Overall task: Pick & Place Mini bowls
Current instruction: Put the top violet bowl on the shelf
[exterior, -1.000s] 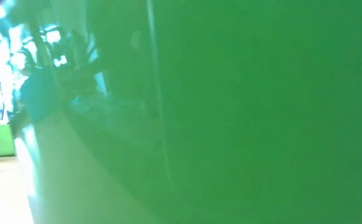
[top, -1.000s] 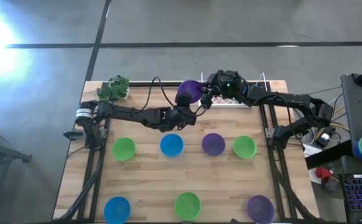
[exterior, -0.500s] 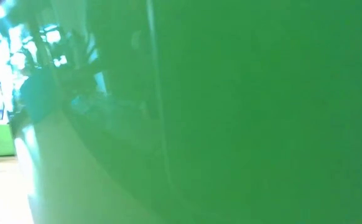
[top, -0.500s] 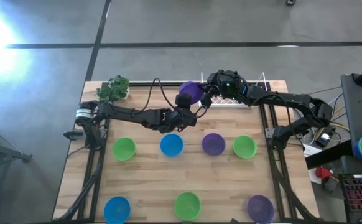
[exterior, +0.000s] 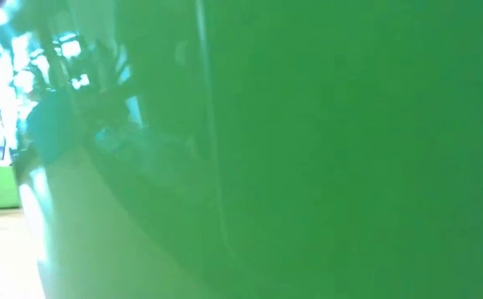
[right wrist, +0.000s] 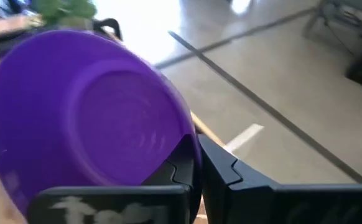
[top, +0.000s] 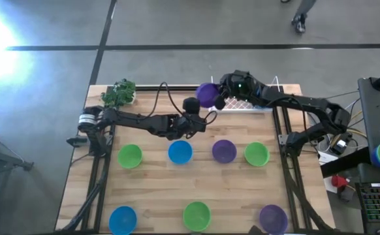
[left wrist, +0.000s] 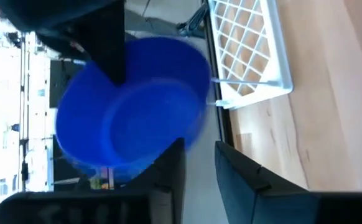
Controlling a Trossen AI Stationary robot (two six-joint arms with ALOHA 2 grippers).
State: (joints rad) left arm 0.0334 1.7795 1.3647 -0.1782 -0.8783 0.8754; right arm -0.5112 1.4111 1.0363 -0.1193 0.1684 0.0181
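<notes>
Purple bowl [top: 207,94] rim in right end effector [top: 217,100], near table [top: 157,170] edge

The table [top: 157,189] is pale wood planks, matt, with visible grain. The mini bowls look like smooth plastic: the purple bowl [right wrist: 88,130] at the table's 12 o'clock edge has a soft satin sheen, and the green bowl [exterior: 308,149] filling the low view is glossy enough to mirror the room. The white rack [left wrist: 246,50] at 1 o'clock is a smooth plastic lattice. Both arms are matt black, as are the right gripper's [right wrist: 196,163] fingers. The floor [top: 177,26] beyond is polished and reflective.
</notes>
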